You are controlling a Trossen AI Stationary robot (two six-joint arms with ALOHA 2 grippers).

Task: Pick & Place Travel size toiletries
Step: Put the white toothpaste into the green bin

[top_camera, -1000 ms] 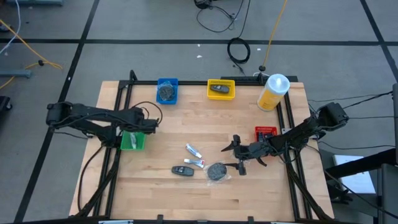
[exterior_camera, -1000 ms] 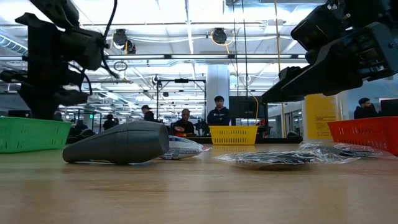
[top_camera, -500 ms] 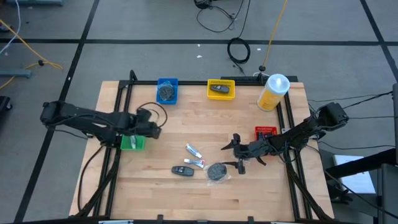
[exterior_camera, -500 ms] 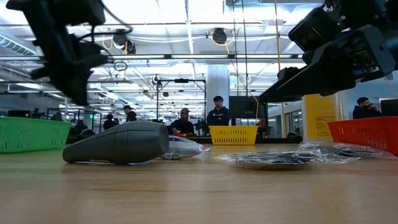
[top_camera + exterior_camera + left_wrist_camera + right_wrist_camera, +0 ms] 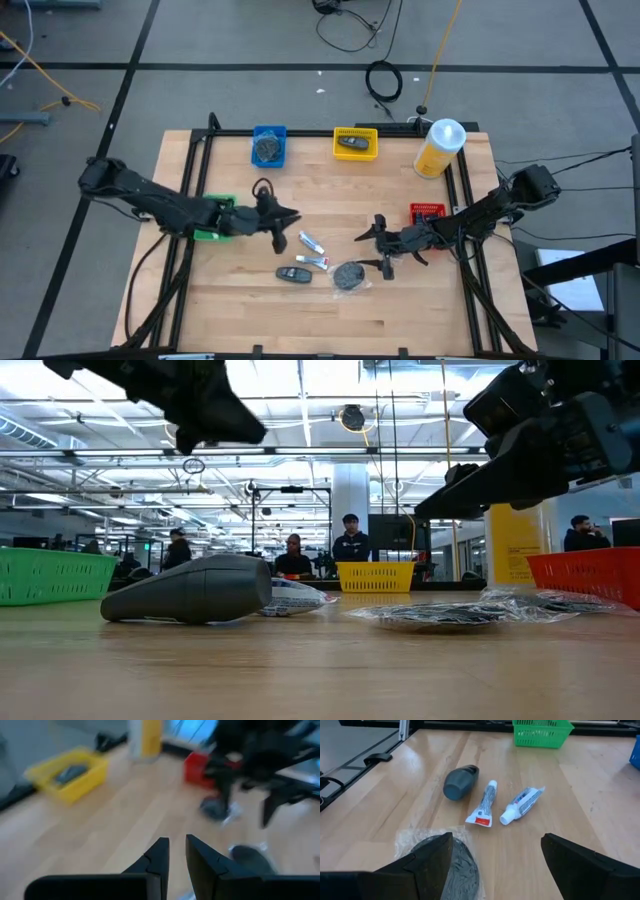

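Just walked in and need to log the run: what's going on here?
A two-armed robot is sorting travel toiletries into small trays. The left hand, nearly shut and empty, reaches from the green tray toward two small tubes mid-table. The right hand hovers open beside the wrapped grey disc. A dark bottle also lies loose. The blue tray and yellow tray each hold an item.
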